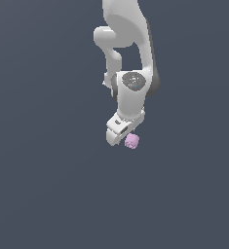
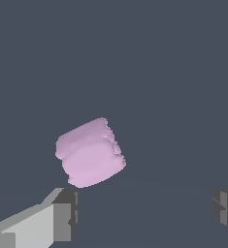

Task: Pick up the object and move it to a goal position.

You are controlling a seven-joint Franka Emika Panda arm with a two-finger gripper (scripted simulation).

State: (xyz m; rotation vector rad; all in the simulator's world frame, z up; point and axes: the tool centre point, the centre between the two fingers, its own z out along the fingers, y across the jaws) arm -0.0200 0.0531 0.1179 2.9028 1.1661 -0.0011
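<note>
Small lumpy pale pink-lilac block (image 2: 89, 152) looks light and rigid; pinch its flatter opposite faces. White gripper (image 2: 143, 208) is wide open, empty.

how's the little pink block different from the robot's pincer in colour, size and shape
Colour: the block is pale pink-lilac, while the pincer is white with grey fingertips. Size: the block is far smaller than the pincer. Shape: the block is lumpy and rounded; the pincer is flat-faced and angular. Shared: neither touches the other.
</note>
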